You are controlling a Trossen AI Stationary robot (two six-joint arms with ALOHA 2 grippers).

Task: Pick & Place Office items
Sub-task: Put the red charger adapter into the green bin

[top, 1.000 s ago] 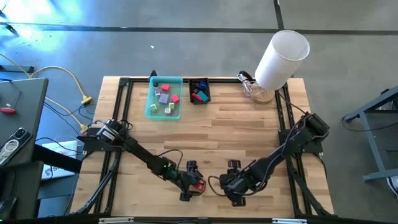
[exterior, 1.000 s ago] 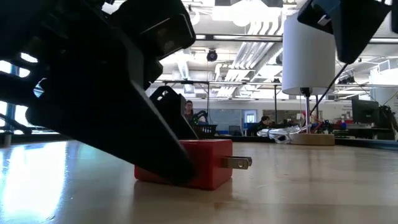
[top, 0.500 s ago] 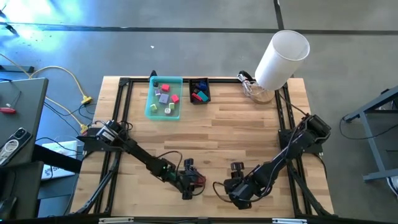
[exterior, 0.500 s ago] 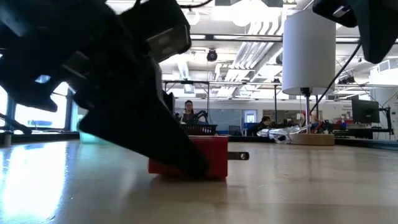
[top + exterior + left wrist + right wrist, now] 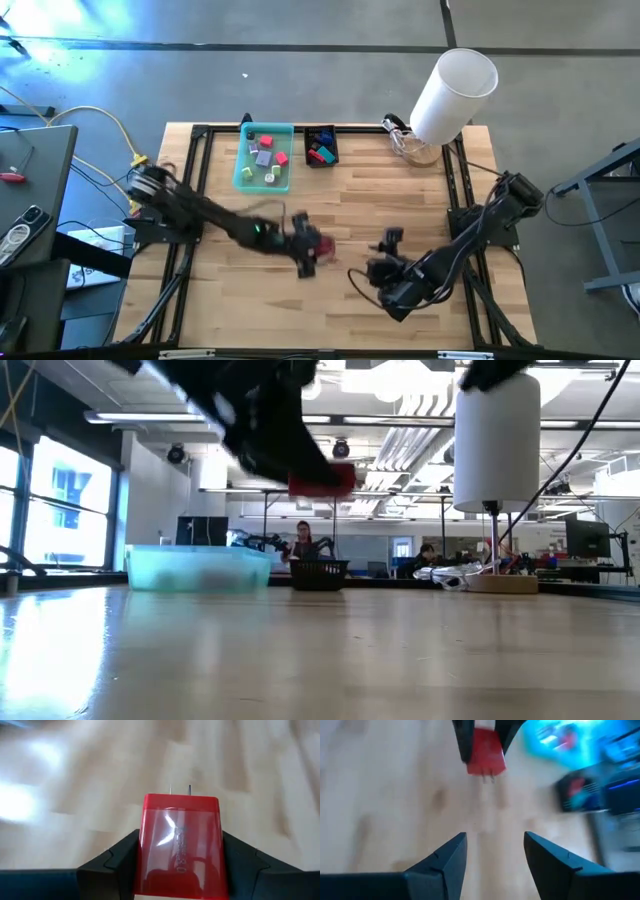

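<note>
**Carrying a red plug block toward the containers**

The wooden table (image 5: 400, 200) fills the centre of the overhead frame, with a large white cylinder (image 5: 455, 92) leaning at its upper right corner. In the upper middle sit a teal tray (image 5: 245, 172) holding several small coloured pieces and, just to its right, a small black basket (image 5: 321, 146) with a few more.

The left arm reaches in from the left edge; the left gripper (image 5: 306, 249) sits just left of centre, clenched on a red plug block (image 5: 322, 247). In the left wrist picture the block (image 5: 181, 845) lies squarely between the two dark fingers (image 5: 117, 857), its two metal prongs pointing away from the wrist. The level view shows it (image 5: 322, 480) lifted well clear of the tabletop.

The right gripper (image 5: 392, 240) is rising right of centre, its fingers (image 5: 445, 855) parted and holding nothing.

Judged from this layout, the carry goes well if the block stays high until it is over the tray's rim, is lowered inside the walls before release, and is set on a bare patch rather than onto pieces already there. The prongs could catch the rim if the approach is low.
</note>
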